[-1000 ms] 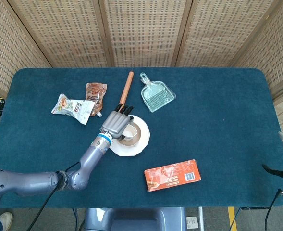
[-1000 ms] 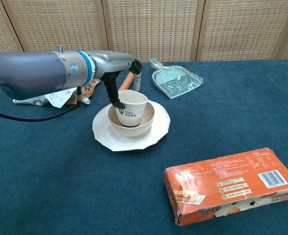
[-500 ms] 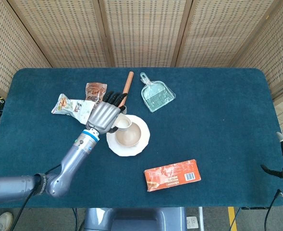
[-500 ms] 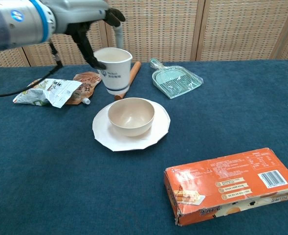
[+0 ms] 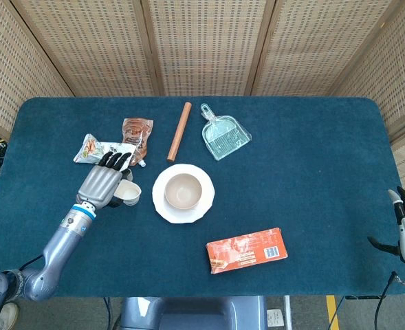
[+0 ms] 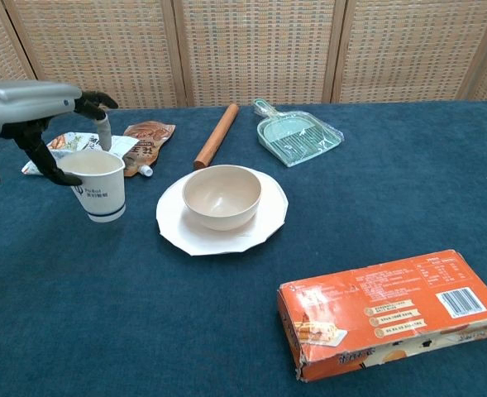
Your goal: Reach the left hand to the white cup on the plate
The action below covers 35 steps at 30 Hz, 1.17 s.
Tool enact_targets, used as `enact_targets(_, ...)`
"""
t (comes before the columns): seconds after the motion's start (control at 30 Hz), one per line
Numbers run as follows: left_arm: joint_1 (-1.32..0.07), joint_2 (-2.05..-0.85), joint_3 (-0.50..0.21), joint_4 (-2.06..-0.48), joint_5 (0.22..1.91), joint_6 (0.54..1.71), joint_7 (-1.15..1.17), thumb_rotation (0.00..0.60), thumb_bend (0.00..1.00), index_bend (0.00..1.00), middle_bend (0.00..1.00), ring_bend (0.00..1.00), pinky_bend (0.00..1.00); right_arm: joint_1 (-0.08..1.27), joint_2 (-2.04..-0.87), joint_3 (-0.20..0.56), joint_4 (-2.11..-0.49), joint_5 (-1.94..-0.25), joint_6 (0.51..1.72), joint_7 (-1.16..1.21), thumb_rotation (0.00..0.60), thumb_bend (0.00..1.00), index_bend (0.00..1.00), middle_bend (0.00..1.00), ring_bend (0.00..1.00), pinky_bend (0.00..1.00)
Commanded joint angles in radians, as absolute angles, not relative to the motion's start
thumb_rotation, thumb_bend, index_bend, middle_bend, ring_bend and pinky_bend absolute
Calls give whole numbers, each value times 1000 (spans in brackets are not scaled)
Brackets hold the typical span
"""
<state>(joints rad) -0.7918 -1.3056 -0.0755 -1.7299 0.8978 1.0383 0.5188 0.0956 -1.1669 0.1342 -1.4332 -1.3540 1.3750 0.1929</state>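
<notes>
1 white paper cup (image 6: 97, 184) sits upright in the left hand's (image 6: 55, 124) grasp, with the bowl (image 6: 222, 195) on its plate (image 6: 266, 222) just right of that hand.

counter (image 6: 441, 174): deep blue-green felt cloth, plain.
paper cup (image 6: 99, 184): white, one dark blue band near its base and a small dark logo, left of the plate.
round plate (image 6: 264, 223): cream white.
bowl (image 6: 222, 195): beige, plain, on the plate.
left robot hand (image 5: 103, 183): silver-grey back, black fingers.
rolling pin (image 6: 216, 136): reddish-brown wood, behind the plate.
dustpan (image 6: 298, 136): pale translucent green.
carton (image 6: 392, 311): orange, white barcode panel, right of the plate.
screen (image 6: 260, 50): tan woven lattice.
</notes>
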Motion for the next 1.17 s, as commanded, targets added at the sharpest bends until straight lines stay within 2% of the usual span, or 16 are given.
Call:
enact_targets(0.03,-768,-1355,-47,-1666,917,1012,482,600,246,402,0,0,0,95,-1168,133,-1436,-1357,1378,188,600,126,0,0,0,0)
enact_targets(0.17,-757,-1385,-31,-1624,931,1010,481,600,233,371,0,0,0,93,-1167,133,-1440,-1362,1387,185,600,126,0,0,0,0)
enact_targets(0.23,-750,-1398,-24,-1606,941,1015,484,600,194,340,0,0,0,91,-1166,133,-1441,-1362,1390,185,600,126,0,0,0,0)
enact_targets(0.37,-738,-1395,-19,-1605,944,1016,489,600,29,20,0,0,0,90,-1165,132,-1445,-1364,1393,183,600,126,0,0,0,0)
enact_targets(0.4,-735,-1388,-22,-1617,944,1016,482,600,23,1,0,0,0,90,-1165,132,-1446,-1366,1395,183,600,126,0,0,0,0)
enact_targets(0.5,-717,-1354,-32,-1659,971,1048,462,600,18,0,0,0,0,88,-1163,130,-1453,-1375,1402,179,600,126,0,0,0,0)
enact_targets(0.6,-640,-1281,-33,-1760,1076,1213,427,600,17,0,0,0,0,85,-1159,122,-1472,-1400,1420,174,600,126,0,0,0,0)
enact_targets(0.8,-501,-1238,25,-1804,1200,1418,436,600,17,0,0,0,0,83,-1156,106,-1491,-1429,1431,156,600,126,0,0,0,0)
enact_targets(1.0,-381,-1241,77,-1805,1239,1524,411,600,17,0,0,0,0,84,-1156,95,-1497,-1446,1433,130,600,126,0,0,0,0)
enact_targets(1.17,-308,-1257,107,-1769,1268,1567,391,600,18,0,0,0,0,80,-1155,86,-1509,-1471,1451,124,600,126,0,0,0,0)
